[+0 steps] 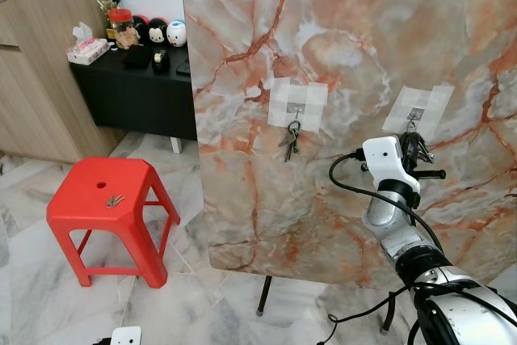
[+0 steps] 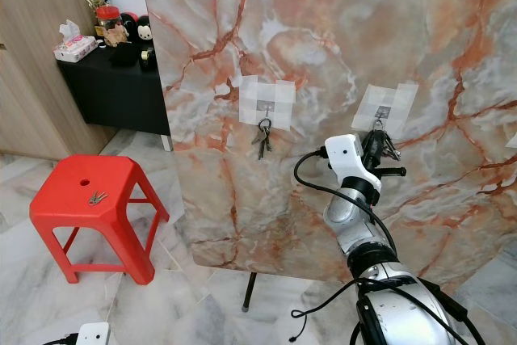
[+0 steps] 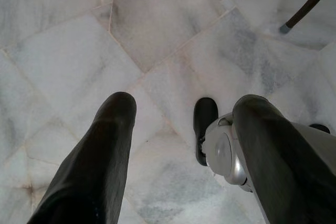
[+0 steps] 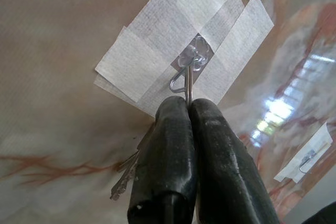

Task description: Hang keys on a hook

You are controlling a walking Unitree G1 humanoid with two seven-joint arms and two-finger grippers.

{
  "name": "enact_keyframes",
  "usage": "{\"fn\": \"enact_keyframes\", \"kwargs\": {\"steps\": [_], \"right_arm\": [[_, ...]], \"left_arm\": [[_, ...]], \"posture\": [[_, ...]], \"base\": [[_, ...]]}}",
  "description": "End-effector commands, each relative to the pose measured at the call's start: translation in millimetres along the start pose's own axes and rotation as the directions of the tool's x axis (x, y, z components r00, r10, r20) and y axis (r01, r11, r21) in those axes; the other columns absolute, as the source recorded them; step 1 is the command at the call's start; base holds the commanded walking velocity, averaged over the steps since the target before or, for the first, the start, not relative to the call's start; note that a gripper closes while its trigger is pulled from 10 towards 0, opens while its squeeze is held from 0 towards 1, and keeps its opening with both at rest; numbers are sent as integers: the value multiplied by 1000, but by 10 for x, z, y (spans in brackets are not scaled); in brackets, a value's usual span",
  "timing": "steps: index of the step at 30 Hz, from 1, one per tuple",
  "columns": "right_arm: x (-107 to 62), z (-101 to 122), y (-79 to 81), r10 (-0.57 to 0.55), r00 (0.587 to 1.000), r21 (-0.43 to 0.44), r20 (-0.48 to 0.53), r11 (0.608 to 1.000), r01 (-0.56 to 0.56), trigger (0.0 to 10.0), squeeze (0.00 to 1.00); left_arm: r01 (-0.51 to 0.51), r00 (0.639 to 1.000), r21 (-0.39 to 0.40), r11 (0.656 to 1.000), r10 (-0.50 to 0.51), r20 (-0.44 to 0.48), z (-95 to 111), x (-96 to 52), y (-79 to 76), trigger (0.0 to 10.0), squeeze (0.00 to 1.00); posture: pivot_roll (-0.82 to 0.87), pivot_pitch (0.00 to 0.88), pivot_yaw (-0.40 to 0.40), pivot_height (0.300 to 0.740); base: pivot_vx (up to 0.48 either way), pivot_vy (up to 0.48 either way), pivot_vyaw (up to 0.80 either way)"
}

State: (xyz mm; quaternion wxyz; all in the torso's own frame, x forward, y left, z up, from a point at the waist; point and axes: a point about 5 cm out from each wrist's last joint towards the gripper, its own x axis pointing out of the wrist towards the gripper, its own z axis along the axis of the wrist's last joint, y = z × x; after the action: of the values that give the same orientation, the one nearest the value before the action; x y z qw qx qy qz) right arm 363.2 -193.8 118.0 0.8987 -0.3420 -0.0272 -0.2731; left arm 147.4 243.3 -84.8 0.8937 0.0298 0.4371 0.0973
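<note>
Board, eye views: upright marble-patterned slab point(image 1: 347, 62), glossy, veined orange and grey, with rounded corners, on thin dark legs
Hooks, eye views: small metal hooks under crossed white tape; the left hook point(image 1: 296, 109) carries a hanging key bunch point(image 1: 291, 140); the right hook point(image 1: 414, 116) sits just above the raised arm
Right gripper, eye views: right gripper point(image 1: 418, 149) held up against the board directly below the right hook, white wrist block and black cable behind it
Stool, eye views: red plastic stool point(image 1: 85, 204) at the left on pale marble floor tiles, more loose keys point(image 1: 115, 199) lying on its seat
Right wrist view: two matte black fingers point(image 4: 168, 150) pressed together, pinching a thin wire key ring point(image 4: 185, 81) whose loop reaches the hook; a silver key point(image 4: 126, 178) dangles beside the fingers; woven tape texture visible
Left wrist view: left gripper point(image 3: 184, 129) hanging low over the floor tiles, its fingers spread wide with nothing between them
</note>
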Motion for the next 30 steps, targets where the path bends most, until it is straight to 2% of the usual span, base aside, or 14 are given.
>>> {"fn": "enact_keyframes", "kwargs": {"steps": [1, 10, 15, 17, 18, 19, 29, 30], "right_arm": [[58, 34, -38, -4, 1000, 3, 5, 1000, 4, 10000, 0], [74, 22, -42, 17, 1000, -3, 0, 1000, -17, 10000, 0], [83, 37, -34, 35, 999, 19, -6, 999, -35, 10000, 0], [79, 48, -17, 58, 998, 54, -9, 997, -57, 10000, 0], [74, 47, -11, 63, 998, 59, -9, 996, -63, 10000, 714], [74, 47, -11, 63, 998, 59, -9, 996, -63, 10000, 1000], [34, -7, 11, 75, 997, 41, -21, 996, -74, 10000, 1000], [4, -6, 47, 111, 994, 83, -17, 991, -109, 10000, 1000]], "left_arm": [[11, 1000, 12, 1000, -10, -18, -30, -4, -10, 10000, 0], [11, 1000, 10, 1000, -11, -19, -35, -6, -11, 10000, 0], [12, 1000, 11, 1000, -12, -19, -35, -6, -12, 10000, 0], [10, 1000, 11, 1000, -10, -18, -34, -6, -10, 10000, 0], [10, 1000, 11, 1000, -10, -18, -33, -5, -11, 10000, 0], [10, 1000, 11, 1000, -10, -18, -33, -5, -11, 10000, 0], [10, 1000, 9, 1000, -10, -19, -33, -5, -12, 10000, 0], [10, 1000, 8, 1000, -10, -19, -32, -5, -12, 10000, 0]], "posture": [[169, 0, -74, 740], [170, 0, -75, 740], [170, 0, -75, 740], [170, 0, -75, 740], [170, 0, -74, 740], [170, 0, -74, 740], [169, 0, -74, 740], [166, 0, -75, 740]], "base": [[0, 0, 0], [0, 0, 0], [0, 0, 0], [0, 0, 0], [0, 0, 0], [0, 0, 0], [0, 0, 0], [0, 0, 0]]}}
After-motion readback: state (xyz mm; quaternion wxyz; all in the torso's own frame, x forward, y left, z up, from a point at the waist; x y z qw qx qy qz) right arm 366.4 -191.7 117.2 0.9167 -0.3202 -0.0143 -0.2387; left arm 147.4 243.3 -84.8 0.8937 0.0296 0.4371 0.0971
